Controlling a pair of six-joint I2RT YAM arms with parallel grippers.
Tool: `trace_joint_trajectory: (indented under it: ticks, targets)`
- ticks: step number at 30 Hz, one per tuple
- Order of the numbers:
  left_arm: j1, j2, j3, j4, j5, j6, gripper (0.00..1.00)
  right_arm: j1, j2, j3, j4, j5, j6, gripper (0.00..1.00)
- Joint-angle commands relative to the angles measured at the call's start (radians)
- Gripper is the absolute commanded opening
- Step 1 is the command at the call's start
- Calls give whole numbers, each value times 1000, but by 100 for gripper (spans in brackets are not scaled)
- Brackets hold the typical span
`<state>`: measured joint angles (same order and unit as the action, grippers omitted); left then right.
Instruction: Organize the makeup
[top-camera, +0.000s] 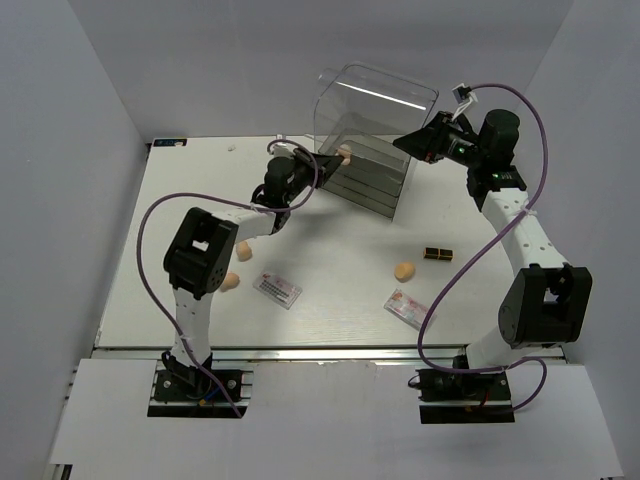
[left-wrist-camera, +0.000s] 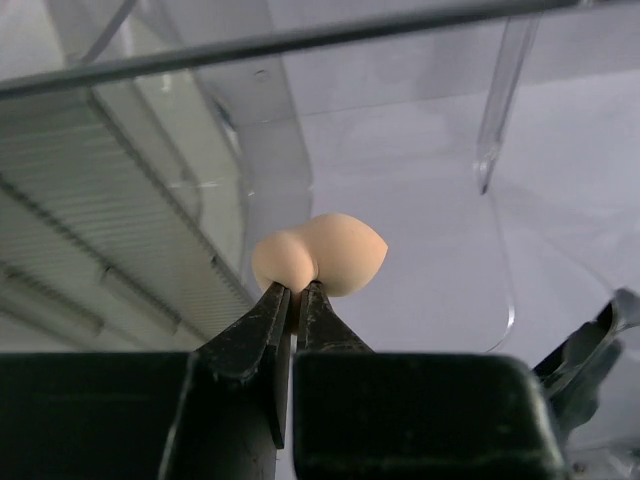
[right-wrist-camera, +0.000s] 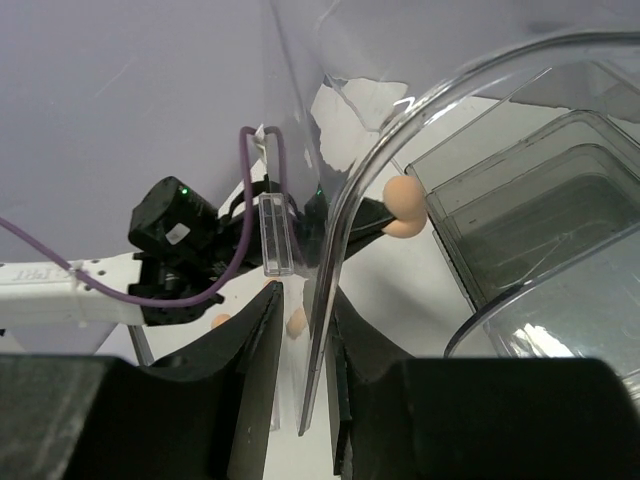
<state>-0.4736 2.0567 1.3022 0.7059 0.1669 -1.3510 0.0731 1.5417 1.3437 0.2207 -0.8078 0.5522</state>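
Observation:
My left gripper (top-camera: 335, 158) is shut on a peach teardrop sponge (top-camera: 344, 154), held at the open left side of the clear drawer box (top-camera: 365, 175). In the left wrist view the sponge (left-wrist-camera: 322, 258) sits pinched between my fingertips (left-wrist-camera: 297, 292). My right gripper (top-camera: 410, 143) is shut on the box's clear lid (right-wrist-camera: 345, 220) and holds it raised; its jaws (right-wrist-camera: 300, 315) stand either side of the lid's edge. Three sponges (top-camera: 241, 250), (top-camera: 231, 281), (top-camera: 404, 270), one dark tube (top-camera: 437, 252) and two packets (top-camera: 277, 290), (top-camera: 409, 309) lie on the table. A second tube lies at the table's back left corner.
The drawer box stands at the back centre, its grey ribbed drawers (left-wrist-camera: 90, 230) just right of the held sponge. White walls enclose the table on three sides. The left arm (right-wrist-camera: 170, 245) shows beyond the lid in the right wrist view.

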Motion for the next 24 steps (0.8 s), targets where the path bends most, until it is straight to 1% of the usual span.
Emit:
trace_joint_trajectory:
  ticks: [1, 6, 7, 9, 10, 11, 13, 14, 15, 17, 19, 21, 24]
  targets:
    - [-2, 22, 87, 153, 2, -118, 10, -2, -61, 6, 100, -28, 18, 28]
    - [-2, 74, 144, 169, -41, -180, 11, -2, -60, 3, 103, -27, 23, 29]
    - [-3, 75, 150, 138, -47, -181, 14, -2, -58, 3, 105, -28, 25, 29]
    - [-5, 74, 158, 89, -67, -175, 18, -1, -58, 2, 106, -28, 26, 29]
    - [-7, 72, 161, 31, -72, -169, 21, -2, -60, 0, 108, -28, 28, 29]
    - [-7, 69, 166, -3, -75, -159, 27, -2, -60, 0, 109, -28, 28, 29]
    - [-10, 72, 186, -89, -78, -148, 30, -2, -60, 0, 111, -30, 31, 29]
    - [-10, 72, 190, -112, -79, -149, 34, -1, -60, 0, 112, -30, 29, 29]
    - [-10, 75, 201, -149, -81, -152, 36, -2, -60, 0, 114, -30, 32, 29]
    - [-14, 82, 213, -181, -89, -163, 40, -2, -58, 0, 118, -30, 35, 29]
    - [-14, 95, 236, -203, -90, -169, 40, -2, -58, 0, 120, -30, 37, 29]
    - [-16, 103, 256, -217, -90, -175, 48, -2, -57, 2, 121, -30, 38, 29]
    - [-20, 115, 293, -230, -90, -177, 55, -2, -60, 0, 123, -30, 38, 29]
